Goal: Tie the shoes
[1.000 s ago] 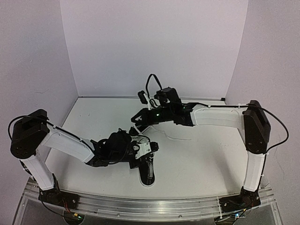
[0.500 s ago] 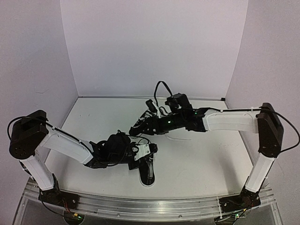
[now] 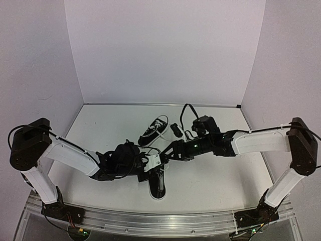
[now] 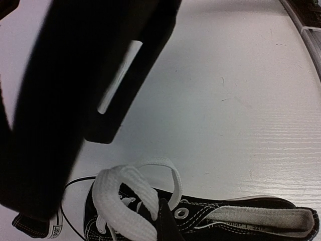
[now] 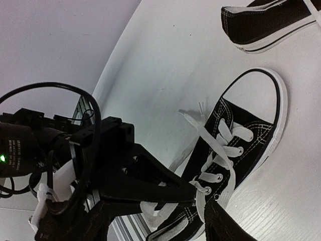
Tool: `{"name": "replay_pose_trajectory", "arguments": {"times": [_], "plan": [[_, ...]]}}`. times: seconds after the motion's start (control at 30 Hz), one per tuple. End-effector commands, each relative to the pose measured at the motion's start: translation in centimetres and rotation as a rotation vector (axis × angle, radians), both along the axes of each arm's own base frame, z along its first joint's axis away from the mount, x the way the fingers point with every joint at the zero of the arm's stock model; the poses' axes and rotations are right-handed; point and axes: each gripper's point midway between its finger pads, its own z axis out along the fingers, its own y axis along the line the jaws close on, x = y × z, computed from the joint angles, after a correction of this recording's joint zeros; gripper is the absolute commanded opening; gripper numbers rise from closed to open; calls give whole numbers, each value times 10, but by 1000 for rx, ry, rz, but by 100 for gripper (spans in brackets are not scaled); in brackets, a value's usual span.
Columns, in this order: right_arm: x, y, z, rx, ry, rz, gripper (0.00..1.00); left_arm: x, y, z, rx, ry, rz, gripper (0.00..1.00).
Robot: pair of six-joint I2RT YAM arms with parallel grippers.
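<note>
The near shoe (image 3: 158, 185) lies heel towards me, black canvas with white laces. My left gripper (image 3: 153, 161) is shut on a loop of its white lace (image 4: 125, 188) above the tongue; its tip (image 4: 168, 223) pinches the loop. My right gripper (image 3: 168, 154) stands open right beside the left one. In the right wrist view the held loop (image 5: 160, 208) and the left gripper (image 5: 193, 191) lie between the open jaws of my right gripper (image 5: 150, 228). The other lace end (image 5: 198, 123) trails off the near shoe (image 5: 251, 135). The far shoe (image 3: 154, 128) lies behind, untouched.
An aluminium rail (image 3: 160, 221) runs along the table's near edge. White walls close the back and both sides. A black cable (image 3: 188, 113) loops up from the right wrist. One right finger (image 4: 90, 65) fills the upper left of the left wrist view.
My right gripper has opened and swung from beside the far shoe down towards me, to the left gripper over the near shoe. The left arm has held still with the loop.
</note>
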Motion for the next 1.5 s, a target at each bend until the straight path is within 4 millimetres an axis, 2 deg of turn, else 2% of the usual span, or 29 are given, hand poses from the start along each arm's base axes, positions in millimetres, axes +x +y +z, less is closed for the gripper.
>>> {"name": "replay_pose_trajectory", "arguments": {"times": [0.0, 0.5, 0.6, 0.77, 0.87, 1.0, 1.07, 1.13, 1.23, 1.33, 1.4, 1.47], "plan": [[-3, 7, 7, 46, -4, 6, 59, 4, -9, 22, -73, -30, 4, 0], [-12, 19, -16, 38, 51, 29, 46, 6, -13, 22, -73, -34, 2, 0], [-11, 21, -17, 38, 54, 29, 37, 6, -13, 21, -70, -33, 2, 0], [-11, 21, -18, 37, 55, 28, 15, 10, -11, 21, -62, -43, 29, 0], [-10, 22, -16, 41, 50, 30, 0, 11, -11, 20, -52, -34, 36, 8], [-9, 22, -16, 40, 44, 25, 0, 8, -6, 28, -17, -2, 34, 29], [-8, 21, -16, 37, 43, 21, 0, 4, 5, 31, 29, 24, 37, 37], [-9, 21, -17, 35, 42, 19, 0, 4, 22, 43, 45, 46, 67, 45], [-9, 20, -18, 33, 42, 18, 0, 17, 55, 65, 13, 105, 146, 51], [-9, 20, -17, 33, 39, 18, 0, 29, 94, 61, 40, 177, 230, 53], [-9, 20, -16, 35, 38, 17, 0, 36, 110, 54, 63, 201, 272, 52], [-9, 20, -16, 36, 38, 17, 0, 37, 118, 39, 114, 231, 294, 52]]}}
